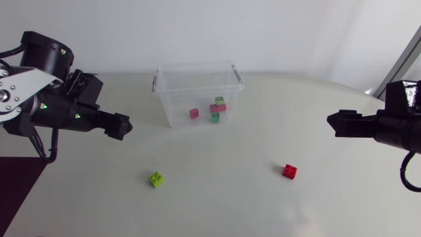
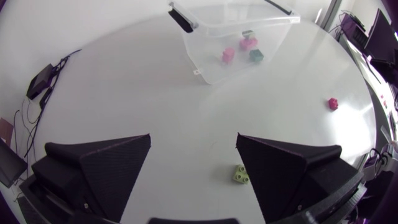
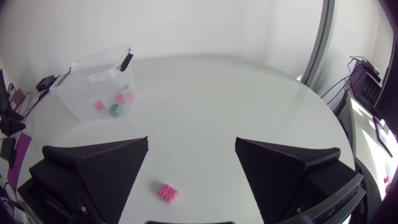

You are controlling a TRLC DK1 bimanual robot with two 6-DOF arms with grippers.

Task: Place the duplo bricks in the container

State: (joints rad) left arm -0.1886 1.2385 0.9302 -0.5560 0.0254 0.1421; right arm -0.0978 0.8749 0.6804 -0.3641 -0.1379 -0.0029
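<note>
— Closest to us, our left gripper (image 2: pixel 194 142) has its fingers (image 2: pixel 102 168) spread wide and holds nothing. The yellow-green brick (image 2: pixel 242 175) lies on the table (image 2: pixel 124 93) just beside one finger's inner edge, apparently untouched.

— And our right gripper (image 3: pixel 191 143)?

— Likewise wide open and empty. The red brick (image 3: pixel 168 193) lies on the table under the gap, apart from both fingers.

— Why do we hang like that?

— We judge that each arm is aimed at its own loose brick, jaws parted so they can come down around it. From above, both grippers sit out at the sides, well apart from the bricks.

— Where is the container (image 1: pixel 197 68)?

— At the far middle of the table, clear-walled and open-topped, so we can drop bricks in from above.

— Count?

— Two grippers, one container, two bricks outside it. Inside we count two pink bricks (image 1: pixel 194 113), one dark green brick (image 1: pixel 215 117), and what looks like a pale green brick (image 1: pixel 219 100) sitting on one of the pink ones. That makes four, though the last is too small for us to be sure.
</note>
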